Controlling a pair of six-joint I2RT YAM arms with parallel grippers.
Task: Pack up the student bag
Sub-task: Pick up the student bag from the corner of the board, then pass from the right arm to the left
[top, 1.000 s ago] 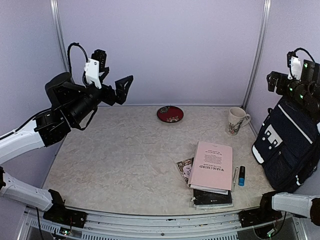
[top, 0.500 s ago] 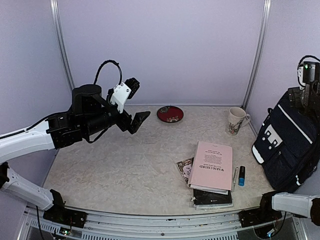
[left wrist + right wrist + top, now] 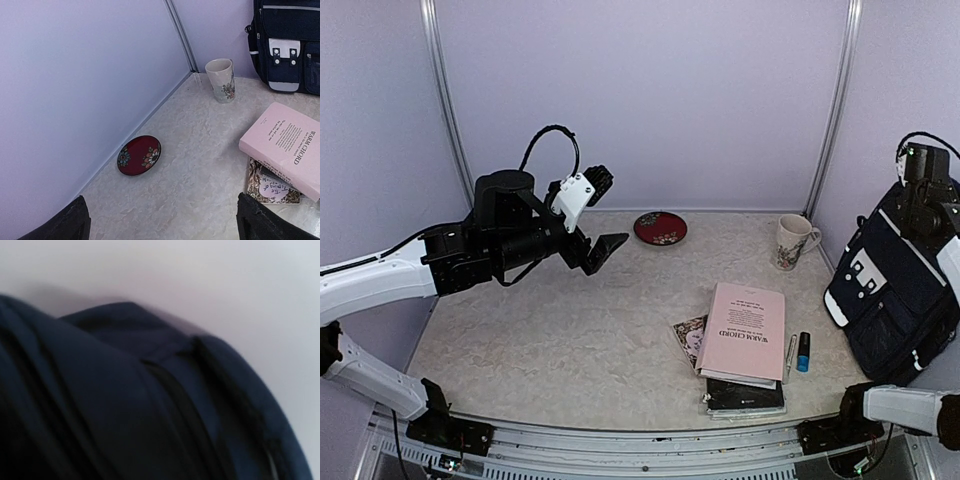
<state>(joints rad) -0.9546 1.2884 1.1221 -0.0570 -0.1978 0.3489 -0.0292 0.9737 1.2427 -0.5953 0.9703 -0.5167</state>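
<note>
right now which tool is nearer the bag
Right. The right tool is at the top of the bag; the left tool hangs over the table, far off to the left.

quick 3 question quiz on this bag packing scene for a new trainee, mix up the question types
1. True or false: the pink book is already inside the student bag.
2. What stands between the red dish and the bag? A) a mug B) a stapler C) a bottle
3. Is the left pincer open or shut?

Key: 1 false, the book lies outside the bag. 2 A. 3 open, its fingertips sit far apart in the left wrist view.
</note>
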